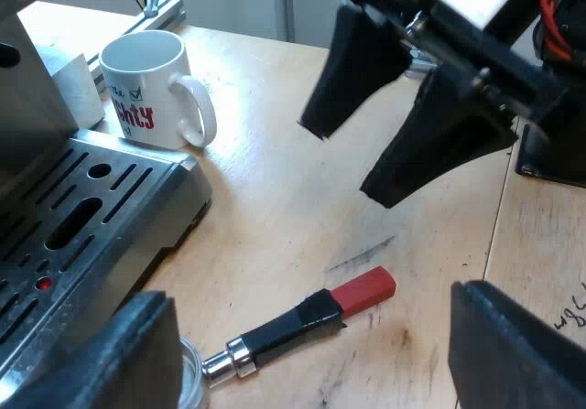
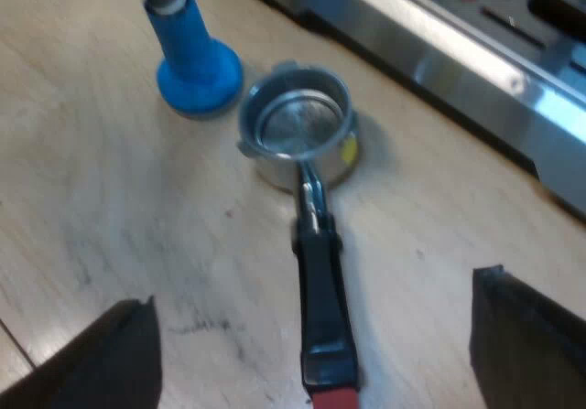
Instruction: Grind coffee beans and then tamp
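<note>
Holder (image 2: 316, 263) lies loose and empty beside blue tamper (image 2: 194, 70).

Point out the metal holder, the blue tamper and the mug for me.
metal holder (image 2: 298, 127), right wrist view, inside of its round basket.
blue tamper (image 2: 197, 78), right wrist view, on its flared base.
mug (image 1: 146, 98), left wrist view, on its printed side.

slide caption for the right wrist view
Open right gripper over the loose metal holder, blue tamper upright beside it.
</note>
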`<act>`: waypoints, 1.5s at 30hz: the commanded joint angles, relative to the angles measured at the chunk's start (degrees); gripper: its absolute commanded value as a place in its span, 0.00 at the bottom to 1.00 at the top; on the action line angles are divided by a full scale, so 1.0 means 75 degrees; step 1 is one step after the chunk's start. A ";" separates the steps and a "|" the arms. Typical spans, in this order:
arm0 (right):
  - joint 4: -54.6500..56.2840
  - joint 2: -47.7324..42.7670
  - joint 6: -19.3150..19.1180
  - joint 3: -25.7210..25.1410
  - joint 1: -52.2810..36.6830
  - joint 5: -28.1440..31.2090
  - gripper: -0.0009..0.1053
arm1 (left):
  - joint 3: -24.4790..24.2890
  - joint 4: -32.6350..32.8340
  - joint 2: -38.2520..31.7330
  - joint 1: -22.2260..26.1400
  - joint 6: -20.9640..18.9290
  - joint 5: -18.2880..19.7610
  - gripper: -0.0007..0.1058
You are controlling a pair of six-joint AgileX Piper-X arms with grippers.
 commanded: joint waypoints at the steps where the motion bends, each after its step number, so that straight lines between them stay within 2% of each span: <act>1: -0.0468 -0.0151 -0.0638 -0.0069 0.0016 -0.0310 0.69 | -0.0007 -0.0033 -0.0042 -0.0031 -0.0107 -0.0043 0.61; 2: -0.0716 -0.0149 -0.0855 -0.0069 0.0016 -0.0428 0.68 | -0.0007 -0.0033 -0.0042 -0.0031 -0.0107 -0.0116 0.61; 4: -0.1007 -0.0121 -0.0907 -0.0069 0.0016 -0.0540 0.68 | -0.0007 -0.0033 -0.0042 -0.0031 -0.0107 -0.0195 0.61; 15: -0.2283 0.0714 -0.0905 -0.0017 0.0016 -0.0548 0.68 | -0.0007 -0.0033 -0.0042 -0.0031 -0.0107 -0.0194 0.61; 18: -0.2629 0.1127 -0.1062 -0.0017 0.0016 -0.0542 0.68 | -0.0007 -0.0033 -0.0042 -0.0031 -0.0107 -0.0194 0.61; 23: -0.3038 0.1704 -0.1105 -0.0017 0.0016 -0.0542 0.68 | -0.0007 -0.0033 -0.0042 -0.0031 -0.0107 -0.0405 0.61; 24: -0.3127 0.1794 -0.1105 -0.0017 0.0016 -0.0542 0.68 | -0.0007 -0.0033 -0.0042 -0.0031 -0.0107 -0.1033 0.61; 25: -0.3216 0.1850 -0.1105 -0.0017 0.0016 -0.0542 0.68 | -0.0007 -0.0033 -0.0042 -0.0031 -0.0140 -0.1391 0.61; 30: -0.3439 0.1927 -0.1105 -0.0017 0.0016 -0.0574 0.68 | -0.0007 -0.0033 0.0131 -0.0031 -0.0710 -0.2301 0.61; 34: -0.3475 0.1927 -0.1105 -0.0017 0.0016 -0.0574 0.68 | -0.0007 -0.0033 0.0582 -0.0031 -0.0795 -0.2548 0.61; 37: -0.3475 0.1927 -0.1105 -0.0017 0.0016 -0.0574 0.68 | -0.0007 -0.0033 0.1285 -0.0031 -0.0925 -0.2847 0.61; 43: -0.3475 0.1927 -0.1105 -0.0017 0.0016 -0.0574 0.68 | -0.0007 -0.0033 0.2253 -0.0031 -0.1312 -0.2961 0.61; 45: -0.3475 0.1927 -0.1105 -0.0017 0.0016 -0.0574 0.68 | -0.0007 -0.0033 0.2610 -0.0031 -0.1436 -0.3164 0.61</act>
